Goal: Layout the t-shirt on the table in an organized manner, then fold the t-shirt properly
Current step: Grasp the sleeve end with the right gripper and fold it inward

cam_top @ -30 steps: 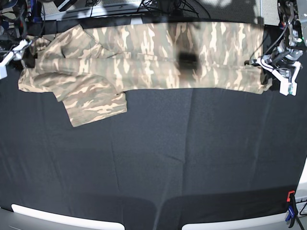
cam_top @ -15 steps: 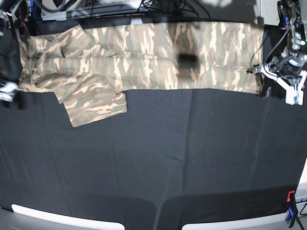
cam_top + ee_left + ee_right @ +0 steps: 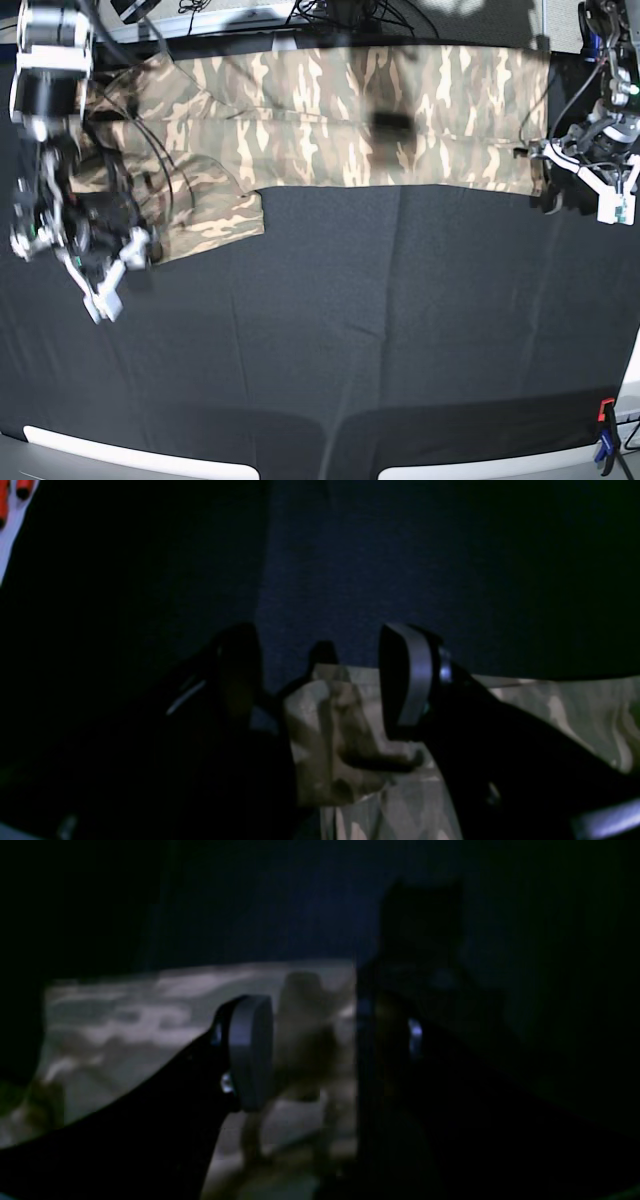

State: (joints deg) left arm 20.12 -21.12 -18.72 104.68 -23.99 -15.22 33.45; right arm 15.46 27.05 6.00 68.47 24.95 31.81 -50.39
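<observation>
The camouflage t-shirt lies folded in a long band along the far edge of the black table, one sleeve sticking out at the lower left. My left gripper is open at the shirt's right end. In the left wrist view its jaws stand apart around a bunched corner of the shirt. My right gripper hangs blurred over the sleeve's left edge. In the right wrist view it is open with the shirt showing below and between the fingers.
Cables and equipment crowd the table's far edge. A red-and-black clamp sits at the front right corner. A dark patch lies on the shirt's middle. Bare black cloth stretches in front of the shirt.
My right arm swung from the table's far left edge down and inward over the shirt's left sleeve. My left gripper shifted slightly. The shirt's left part is now partly hidden by the arm.
</observation>
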